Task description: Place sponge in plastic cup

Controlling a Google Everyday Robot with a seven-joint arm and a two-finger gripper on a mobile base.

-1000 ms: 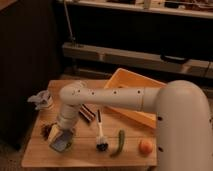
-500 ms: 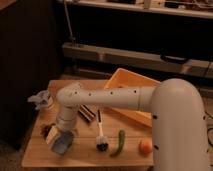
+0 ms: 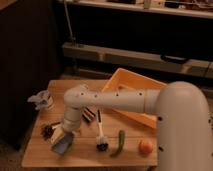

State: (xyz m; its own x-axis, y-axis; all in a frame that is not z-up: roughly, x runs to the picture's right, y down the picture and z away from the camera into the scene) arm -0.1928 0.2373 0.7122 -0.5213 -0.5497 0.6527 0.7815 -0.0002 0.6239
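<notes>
Sponge (image 3: 62,145) — tilted diagonally under gripper (image 3: 64,139).

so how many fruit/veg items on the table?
2: a green pepper-like vegetable right of the dish brush, and an orange round fruit near the front right. The gripper front left may hide others.

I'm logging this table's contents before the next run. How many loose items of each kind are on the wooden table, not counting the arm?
Gripper sits low at the table's front left, over the sponge.
Cleaning items: 2 (sponge, dish brush)
Food items: 2 (green pepper, orange fruit)
Containers: 2 (yellow bin, pale container)
Dark unclear items: 2 ()
Total: 8
</notes>
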